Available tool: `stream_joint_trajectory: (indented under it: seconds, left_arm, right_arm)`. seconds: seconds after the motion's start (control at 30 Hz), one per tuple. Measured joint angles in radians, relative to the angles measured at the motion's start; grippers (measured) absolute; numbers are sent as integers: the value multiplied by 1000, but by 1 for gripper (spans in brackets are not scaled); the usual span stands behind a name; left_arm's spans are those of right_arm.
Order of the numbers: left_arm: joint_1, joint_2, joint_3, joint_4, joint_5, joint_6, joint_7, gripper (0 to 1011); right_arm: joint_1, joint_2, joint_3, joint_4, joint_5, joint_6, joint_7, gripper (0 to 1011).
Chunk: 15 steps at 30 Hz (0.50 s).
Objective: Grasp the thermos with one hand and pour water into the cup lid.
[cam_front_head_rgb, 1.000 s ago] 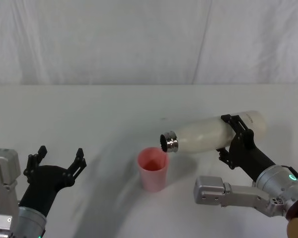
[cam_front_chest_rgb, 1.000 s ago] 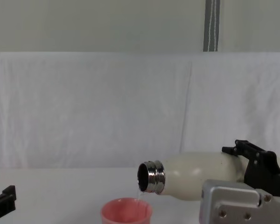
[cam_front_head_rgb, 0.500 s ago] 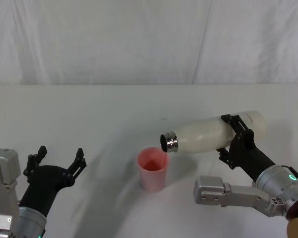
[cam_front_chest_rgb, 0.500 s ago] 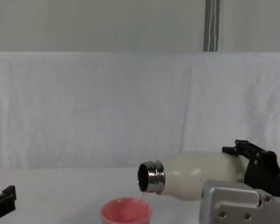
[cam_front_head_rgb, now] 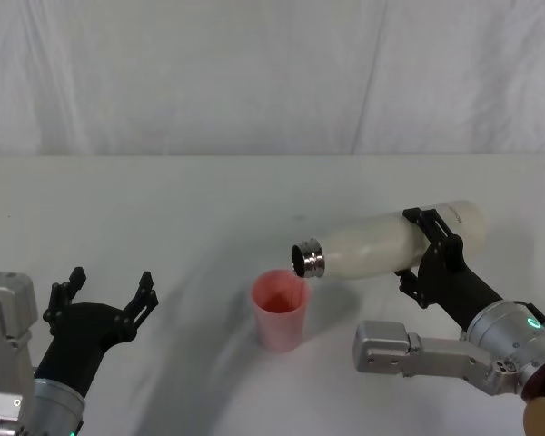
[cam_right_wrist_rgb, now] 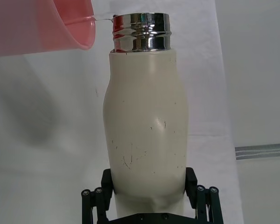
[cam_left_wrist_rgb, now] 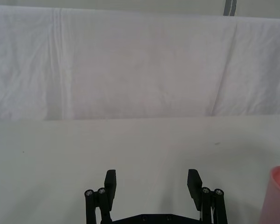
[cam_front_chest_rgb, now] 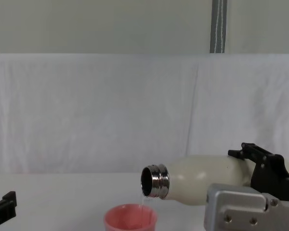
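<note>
No legible label. Right gripper (cam_front_head_rgb: 424,257) clamps the thermos (cam_front_head_rgb: 372,245), tilted marginally lower than before, over the cup lid (cam_front_head_rgb: 278,309). Left gripper (cam_front_head_rgb: 107,292) spread wide.

your right end effector (cam_front_head_rgb: 433,257) is raised at the right, fingers clamped on the thermos (cam_front_head_rgb: 381,243), wrist rolled so it lies nearly level. your left end effector (cam_front_head_rgb: 104,291) rests low at the left, fingers spread apart.

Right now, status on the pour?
Right gripper shut on thermos, tipped, water trickling into cup lid. Left gripper open, idle near left. Nothing blocking.
</note>
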<state>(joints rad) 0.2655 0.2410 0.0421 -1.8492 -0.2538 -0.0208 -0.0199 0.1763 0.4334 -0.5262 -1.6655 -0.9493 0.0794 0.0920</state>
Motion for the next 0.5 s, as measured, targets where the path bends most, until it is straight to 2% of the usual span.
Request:
stream_joint_trajectory:
  seconds: [0.5]
  left_arm:
    - [0, 0, 0, 0, 0, 0, 0, 1001]
  right_arm:
    - [1, 1, 1, 0, 1, -1, 0, 950]
